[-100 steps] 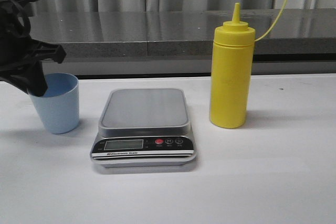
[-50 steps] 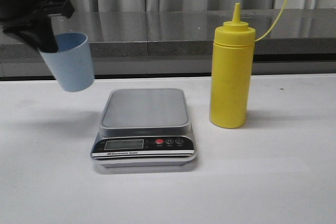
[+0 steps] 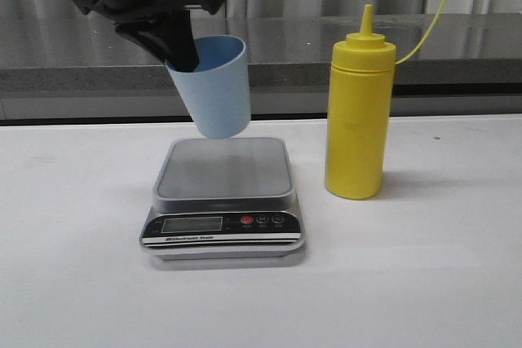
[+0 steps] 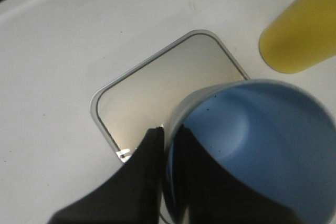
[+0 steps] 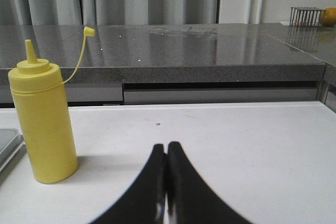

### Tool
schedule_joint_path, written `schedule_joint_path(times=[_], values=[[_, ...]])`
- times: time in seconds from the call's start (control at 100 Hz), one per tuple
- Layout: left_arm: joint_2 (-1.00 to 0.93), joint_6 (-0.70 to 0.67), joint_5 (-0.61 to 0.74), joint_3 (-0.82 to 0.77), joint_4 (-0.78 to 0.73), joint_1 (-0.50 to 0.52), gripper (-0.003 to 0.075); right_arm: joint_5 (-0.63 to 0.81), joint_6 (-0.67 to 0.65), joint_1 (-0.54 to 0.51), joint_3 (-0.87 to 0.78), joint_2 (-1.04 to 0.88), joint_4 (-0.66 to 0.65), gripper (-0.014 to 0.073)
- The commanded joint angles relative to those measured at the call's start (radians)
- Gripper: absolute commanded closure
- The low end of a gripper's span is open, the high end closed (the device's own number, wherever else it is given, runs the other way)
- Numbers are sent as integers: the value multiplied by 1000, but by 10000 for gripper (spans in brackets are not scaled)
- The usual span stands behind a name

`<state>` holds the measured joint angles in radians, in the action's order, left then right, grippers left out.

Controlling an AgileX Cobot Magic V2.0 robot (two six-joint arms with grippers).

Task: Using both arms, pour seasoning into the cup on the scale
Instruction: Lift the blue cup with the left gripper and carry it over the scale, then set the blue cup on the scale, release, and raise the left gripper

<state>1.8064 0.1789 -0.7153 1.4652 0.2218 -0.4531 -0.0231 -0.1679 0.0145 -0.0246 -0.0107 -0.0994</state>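
My left gripper (image 3: 181, 56) is shut on the rim of the pale blue cup (image 3: 213, 87), one finger inside and one outside. The cup hangs tilted in the air above the back of the scale (image 3: 224, 170), apart from its platform. In the left wrist view the cup (image 4: 257, 140) is over the grey platform of the scale (image 4: 157, 85), pinched by the left gripper (image 4: 167, 136). The yellow seasoning bottle (image 3: 360, 112) stands upright right of the scale, cap off on its tether. My right gripper (image 5: 166, 148) is shut and empty, high over the table to the right of the bottle (image 5: 44, 121).
A grey stone counter (image 3: 269, 46) with curtains behind it runs along the back of the white table (image 3: 408, 283). A wire rack with an orange fruit (image 5: 312, 17) sits on the counter far right.
The left gripper lifted the cup off the table at the left and carried it up and rightward to above the scale. The bottle and scale stayed put.
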Motion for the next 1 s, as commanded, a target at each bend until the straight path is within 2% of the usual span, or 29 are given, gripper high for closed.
schedule_joint_path(times=[0.0,0.28,0.46,0.56,0.99], values=[[-25,0,46,34,21,-18,710,72,7,-4,-2,-13,-3,662],[-1,0,40,34,21,-18,701,72,7,-4,-2,-13,-3,662],[-1,0,46,34,23,-18,561,72,7,-4,-2,-13,-3,662],[-1,0,46,46,23,-18,510,72,7,-4,-2,-13,-3,662],[-42,-6,-58,150,21,-16,518,72,7,-4,-2,-13,-3,662]])
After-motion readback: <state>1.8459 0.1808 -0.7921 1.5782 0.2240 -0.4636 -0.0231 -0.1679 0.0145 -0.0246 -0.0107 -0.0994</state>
